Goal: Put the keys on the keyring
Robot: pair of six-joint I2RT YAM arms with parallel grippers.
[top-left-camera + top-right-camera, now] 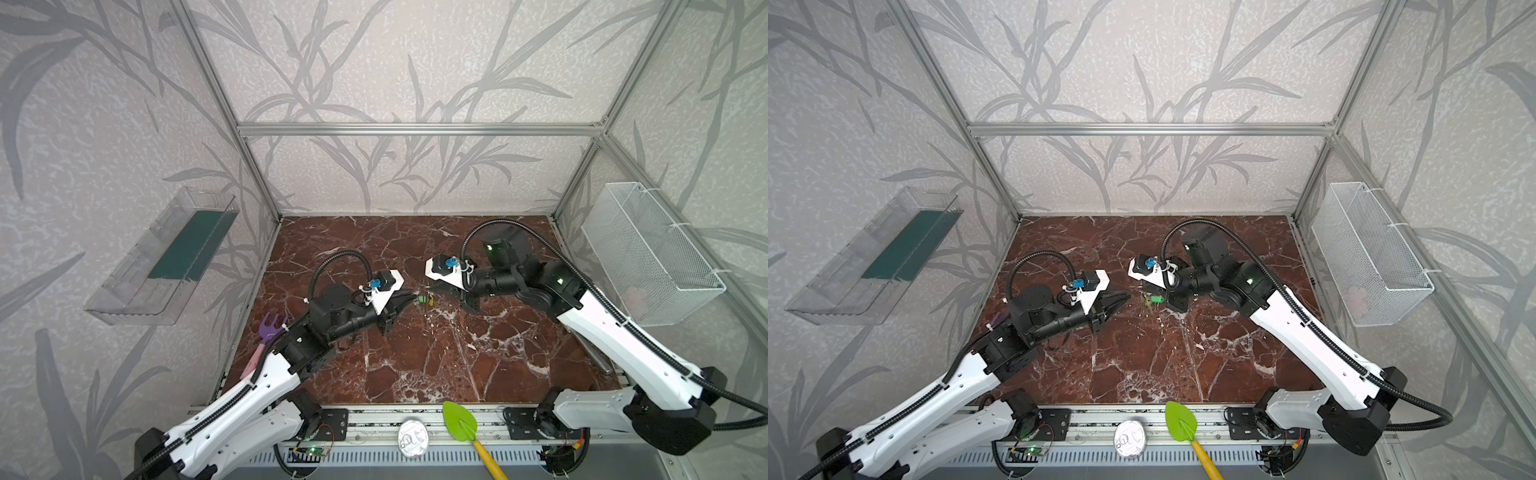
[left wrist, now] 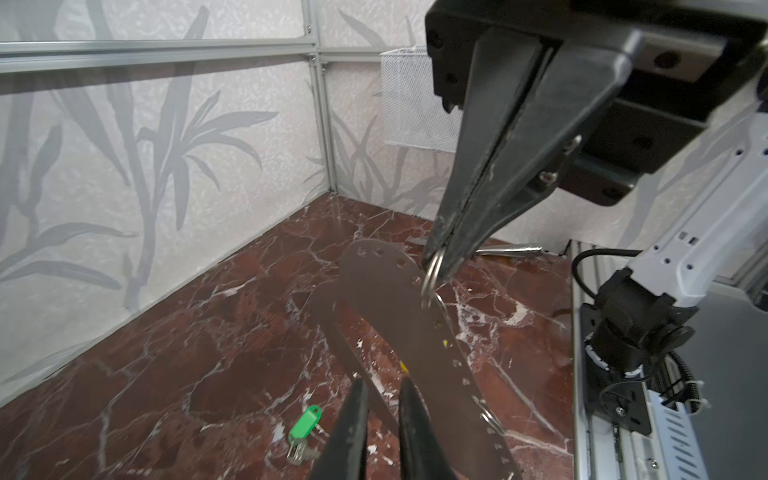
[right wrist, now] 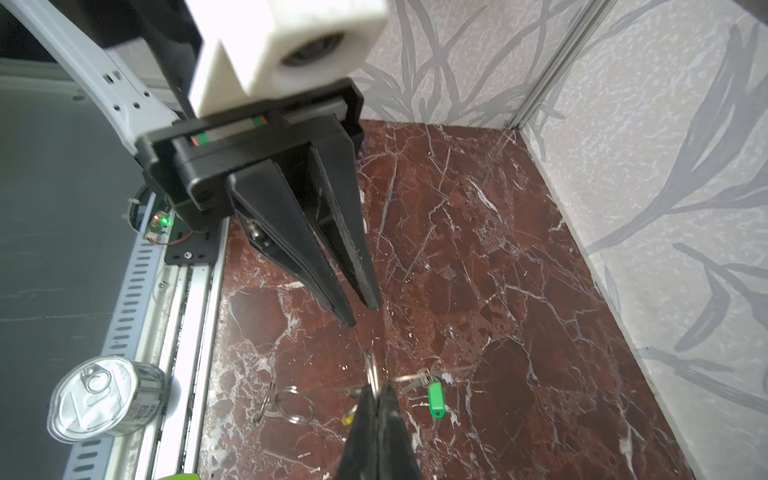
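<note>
Mid-table, between the two arms, the keyring [image 2: 395, 299] is up off the marble table [image 2: 208, 332], tilted. R gripper [image 3: 376, 395] is pinched tight on a split ring [image 2: 432, 270] at its holed edge. L gripper [image 2: 383, 384] has its fingers a little apart, holding nothing. Green-tag key [image 2: 305, 424] lies flat on the marble nearby; yellow tag [image 3: 348, 417] shows just beside R's tips.

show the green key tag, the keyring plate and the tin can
green key tag [image 2: 305, 423]: left wrist view, middle of tag
keyring plate [image 2: 395, 311]: left wrist view, band beside its holes
tin can [image 3: 99, 384]: right wrist view, its pull-tab lid
</note>
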